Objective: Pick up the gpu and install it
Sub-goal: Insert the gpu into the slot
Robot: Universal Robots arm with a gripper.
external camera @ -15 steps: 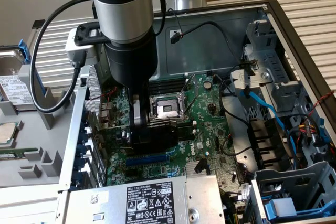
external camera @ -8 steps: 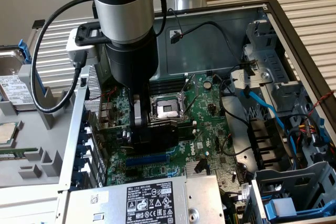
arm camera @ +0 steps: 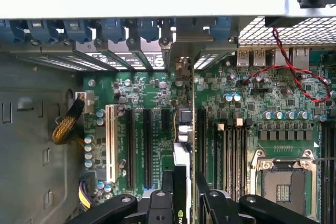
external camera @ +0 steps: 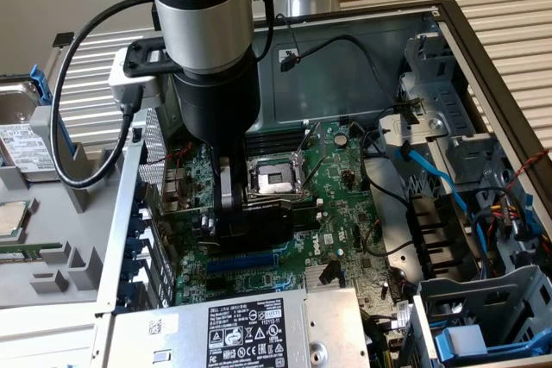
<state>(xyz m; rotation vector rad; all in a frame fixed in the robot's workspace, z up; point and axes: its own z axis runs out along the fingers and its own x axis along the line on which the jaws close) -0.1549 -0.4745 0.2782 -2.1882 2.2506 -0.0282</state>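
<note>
We see pincer [arm camera: 184,190] clamped on the gpu [arm camera: 181,150], upright over motherboard slots [arm camera: 148,145] at 6 o'clock from the socket [external camera: 274,180] in the exterior view; likely light, stiff, fragile, best held by its edges.

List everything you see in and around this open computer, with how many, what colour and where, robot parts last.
gpu: one, black, held over the motherboard's slots
motherboard: one, green, inside the case
CPU socket: one, silver, on the motherboard beside the gpu
white slot: one, white, among black slots
red-and-black wire: one, looped over the motherboard
blue cable: one, exterior view's right
power supply: one, silver, black label, at the case's near edge
hard drive: one, silver, outside the case, exterior view's left
case: one, grey, open
arm: one, silver and black, reaching into the case
gripper: one, black, shut on the gpu
</note>
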